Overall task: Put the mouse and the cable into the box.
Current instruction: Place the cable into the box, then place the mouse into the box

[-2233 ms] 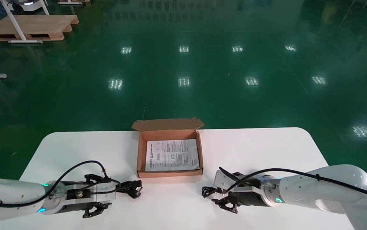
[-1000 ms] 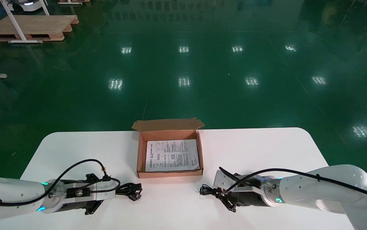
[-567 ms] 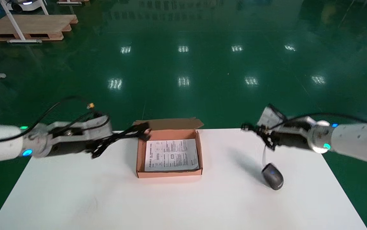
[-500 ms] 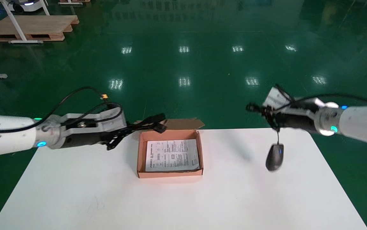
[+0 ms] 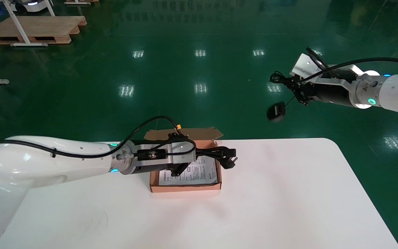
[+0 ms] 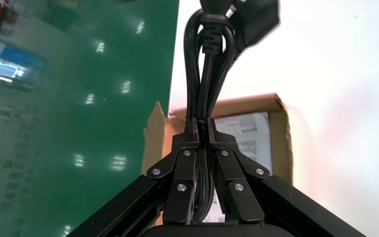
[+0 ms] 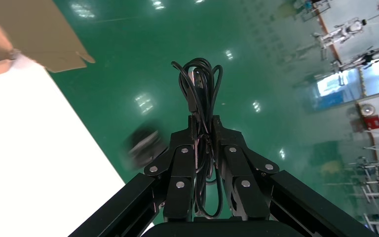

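Note:
An open cardboard box (image 5: 185, 187) with a printed sheet (image 5: 204, 173) inside stands at the table's far middle. My left gripper (image 5: 208, 154) reaches across the box, shut on a bundled black power cable (image 6: 205, 74). The cable's plug (image 5: 228, 159) sticks out past the box's right wall. My right gripper (image 5: 293, 87) is raised high beyond the table's far right edge, shut on the mouse's coiled cord (image 7: 200, 84). The dark mouse (image 5: 276, 112) dangles from that cord over the floor, blurred by its swing, and shows in the right wrist view as the mouse (image 7: 143, 145).
The white table (image 5: 271, 200) spreads wide on both sides of the box. The box's lid flap (image 5: 185, 133) stands open at its far side. A wooden pallet (image 5: 33, 29) lies far off on the green floor.
The left arm has swung right and up, bringing the cable over the box. The right arm has risen higher, and the mouse has swung up from beside the table's edge to over the floor.

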